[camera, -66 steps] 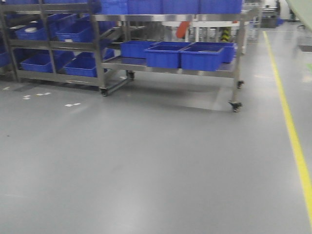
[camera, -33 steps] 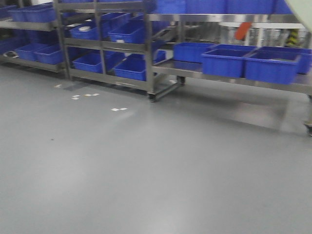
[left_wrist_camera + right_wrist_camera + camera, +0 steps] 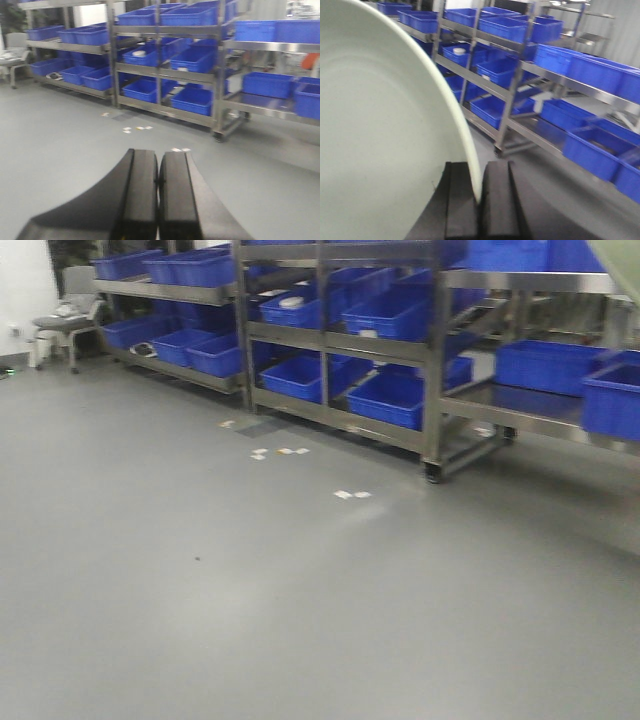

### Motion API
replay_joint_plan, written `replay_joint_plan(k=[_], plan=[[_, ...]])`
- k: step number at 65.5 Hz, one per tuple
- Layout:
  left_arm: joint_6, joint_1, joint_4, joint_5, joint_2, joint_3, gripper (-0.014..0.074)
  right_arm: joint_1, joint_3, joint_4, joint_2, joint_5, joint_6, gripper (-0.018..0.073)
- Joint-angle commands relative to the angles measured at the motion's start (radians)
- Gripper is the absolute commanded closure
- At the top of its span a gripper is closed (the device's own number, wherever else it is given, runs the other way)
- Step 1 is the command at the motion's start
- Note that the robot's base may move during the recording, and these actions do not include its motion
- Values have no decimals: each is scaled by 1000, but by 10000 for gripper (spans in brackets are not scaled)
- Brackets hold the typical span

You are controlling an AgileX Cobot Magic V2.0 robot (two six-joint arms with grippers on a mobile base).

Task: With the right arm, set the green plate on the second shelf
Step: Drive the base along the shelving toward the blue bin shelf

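My right gripper [image 3: 479,170] is shut on the rim of the pale green plate [image 3: 375,130], which fills the left half of the right wrist view and stands on edge. A sliver of the plate also shows at the top right corner of the front view [image 3: 618,254]. My left gripper [image 3: 159,157] is shut and empty, held above the grey floor. Steel racks with several tiers stand ahead; a middle steel tier [image 3: 340,342] holds blue bins. I cannot tell which tier is the second shelf.
Blue bins [image 3: 385,398] fill the rack tiers. A rack caster [image 3: 432,475] stands on the grey floor. White paper scraps [image 3: 350,494] lie on the floor. A grey chair [image 3: 65,320] stands at the far left by the wall.
The front view has swung left: the racks and bins have slid to the right of the frame, and the chair and wall have come into view at the left.
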State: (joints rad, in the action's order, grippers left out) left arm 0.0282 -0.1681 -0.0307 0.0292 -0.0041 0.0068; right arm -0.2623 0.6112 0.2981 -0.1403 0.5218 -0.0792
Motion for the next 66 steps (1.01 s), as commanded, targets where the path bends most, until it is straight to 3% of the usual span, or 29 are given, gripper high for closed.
replay_joint_plan(k=[1,66], plan=[[-2,-3,-3,-88,-17,40,466,3,27,19,-16,-111,-2,508],[-2,-3,-3,-88,-17,40,466,3,27,19,-16,-112,-2,508]])
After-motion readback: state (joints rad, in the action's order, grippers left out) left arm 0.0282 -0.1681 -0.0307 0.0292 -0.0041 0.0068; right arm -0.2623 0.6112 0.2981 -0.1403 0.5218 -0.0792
